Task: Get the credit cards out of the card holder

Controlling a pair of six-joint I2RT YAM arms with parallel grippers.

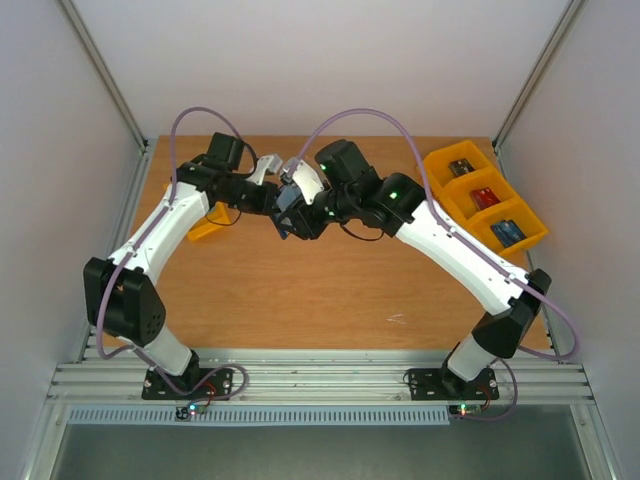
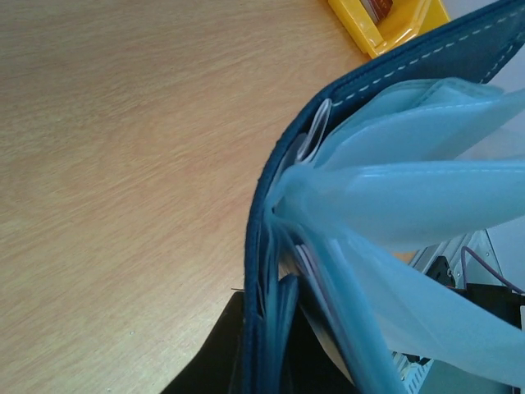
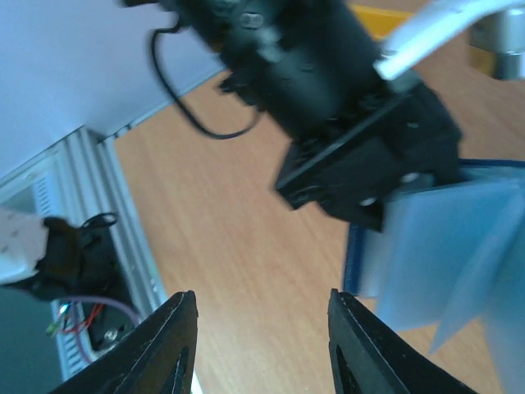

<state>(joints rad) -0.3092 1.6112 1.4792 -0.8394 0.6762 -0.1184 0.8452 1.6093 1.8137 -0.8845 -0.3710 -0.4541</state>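
My left gripper (image 2: 267, 365) is shut on the navy card holder (image 2: 394, 74) and holds it above the table. The holder is open, and its pale blue sleeves (image 2: 426, 189) are fanned out. Thin whitish card edges (image 2: 318, 131) show inside the sleeves. In the right wrist view the black left gripper (image 3: 361, 156) grips the holder (image 3: 435, 246) at the right. My right gripper (image 3: 262, 300) is open and empty, beside the holder and not touching it. In the top view the two grippers, left (image 1: 278, 200) and right (image 1: 303, 222), meet mid-table, and the holder is mostly hidden between them.
A yellow bin (image 1: 440, 165) with three compartments holding small items stands at the back right; it also shows in the left wrist view (image 2: 361, 25). A smaller yellow piece (image 1: 205, 228) lies under the left arm. A metal rail (image 3: 82, 189) runs along the table edge.
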